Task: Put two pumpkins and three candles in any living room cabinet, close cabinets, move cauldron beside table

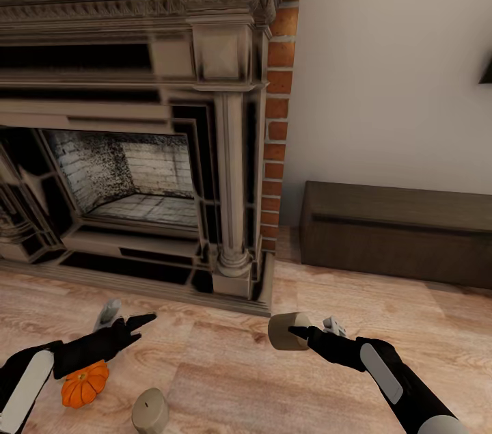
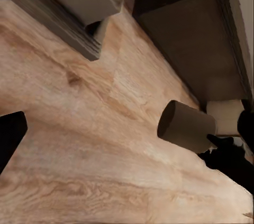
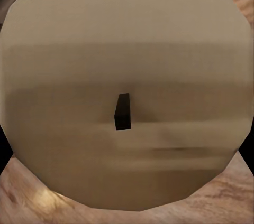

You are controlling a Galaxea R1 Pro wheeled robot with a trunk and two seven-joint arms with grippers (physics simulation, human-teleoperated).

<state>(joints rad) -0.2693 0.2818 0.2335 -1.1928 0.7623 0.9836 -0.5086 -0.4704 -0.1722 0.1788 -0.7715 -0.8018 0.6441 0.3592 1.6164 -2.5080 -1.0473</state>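
Candle-carrying is under way: a stubby tan cylinder candle [image 1: 288, 331] is clenched sideways by the right gripper [image 1: 299, 333] above the floor, apparently bound for the long dark brown cabinet [image 1: 396, 232]; the left gripper [image 1: 130, 322] hangs released above a small orange ribbed pumpkin [image 1: 85, 383].

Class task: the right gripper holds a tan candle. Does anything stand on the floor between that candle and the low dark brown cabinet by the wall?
Nothing visible does. The tan stubby candle sits in the right gripper, and bare pale wood floor runs to the long dark brown wooden cabinet, whose front looks closed.
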